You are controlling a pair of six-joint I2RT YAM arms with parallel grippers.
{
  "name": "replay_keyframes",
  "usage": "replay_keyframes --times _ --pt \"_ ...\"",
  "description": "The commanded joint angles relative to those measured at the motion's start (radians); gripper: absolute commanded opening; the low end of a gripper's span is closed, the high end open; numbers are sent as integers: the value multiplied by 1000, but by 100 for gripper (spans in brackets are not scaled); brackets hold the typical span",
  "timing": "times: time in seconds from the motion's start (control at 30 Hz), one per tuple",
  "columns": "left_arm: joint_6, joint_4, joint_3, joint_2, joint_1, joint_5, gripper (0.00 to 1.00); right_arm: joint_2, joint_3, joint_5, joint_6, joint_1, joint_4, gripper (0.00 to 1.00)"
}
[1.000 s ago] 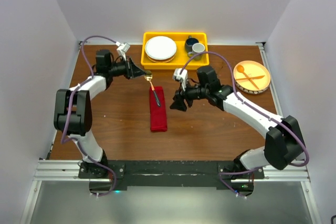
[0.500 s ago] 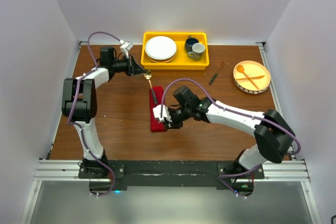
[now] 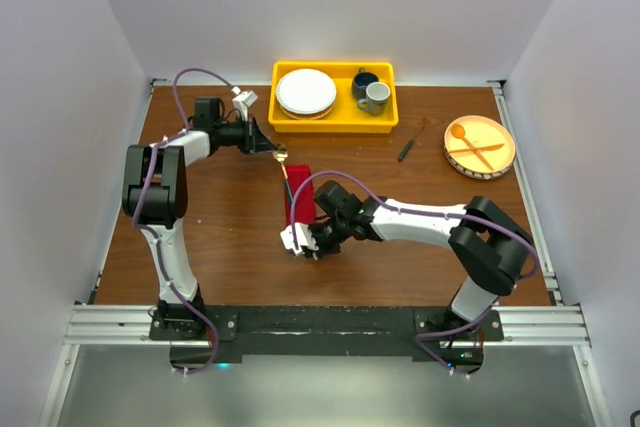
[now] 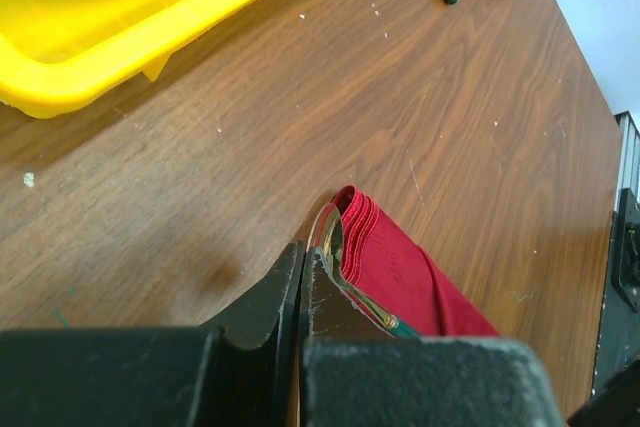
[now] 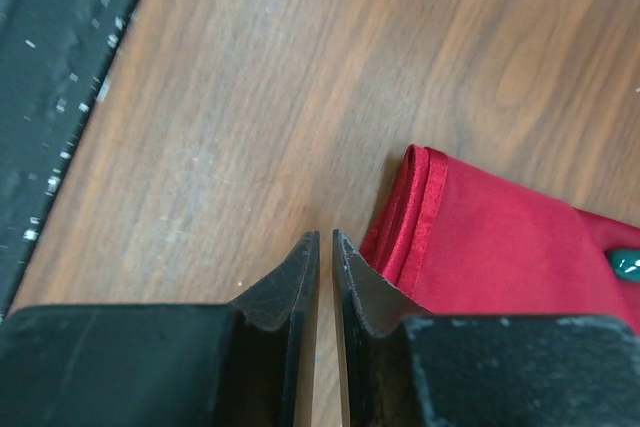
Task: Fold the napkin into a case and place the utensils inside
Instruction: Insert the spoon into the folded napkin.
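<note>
The red case (image 3: 303,197) lies folded as a narrow strip mid-table. It also shows in the left wrist view (image 4: 410,272) and the right wrist view (image 5: 510,247). A gold spoon (image 3: 284,158) with a green handle hangs from my left gripper at the case's far end, its bowl (image 4: 333,237) off the cloth and its handle along the cloth. My left gripper (image 3: 270,147) is shut, and its tips (image 4: 302,247) hold the spoon by its bowl. My right gripper (image 3: 306,247) is shut and empty, and its tips (image 5: 325,237) sit on the wood beside the case's near corner.
A yellow tray (image 3: 334,125) at the back holds a white plate (image 3: 306,92) and two mugs (image 3: 371,90). A green-handled utensil (image 3: 404,148) lies right of the tray. A wooden plate (image 3: 480,146) with a wooden spoon and knife sits far right. The black table edge (image 5: 60,57) is near my right gripper.
My right arm swung from the right side of the case to its near end. My left gripper moved down with the spoon.
</note>
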State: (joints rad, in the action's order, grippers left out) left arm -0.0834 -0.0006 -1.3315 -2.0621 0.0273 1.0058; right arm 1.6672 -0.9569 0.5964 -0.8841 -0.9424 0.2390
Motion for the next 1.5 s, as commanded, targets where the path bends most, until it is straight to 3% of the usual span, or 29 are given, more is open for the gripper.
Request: replay_keyframes --times 0.0,0.7,0.97,1.47 --pt "37 2 -32 -13 -7 39 0 23 7 -4 -69 -2 -52 13" --pt "24 -49 5 -27 22 112 0 78 17 -60 -133 -2 -90 12" --pt "-78 30 17 -29 26 116 0 86 18 -70 -142 -1 -96 12" --pt "19 -107 64 -33 51 106 0 106 14 -96 -145 -4 -98 12"
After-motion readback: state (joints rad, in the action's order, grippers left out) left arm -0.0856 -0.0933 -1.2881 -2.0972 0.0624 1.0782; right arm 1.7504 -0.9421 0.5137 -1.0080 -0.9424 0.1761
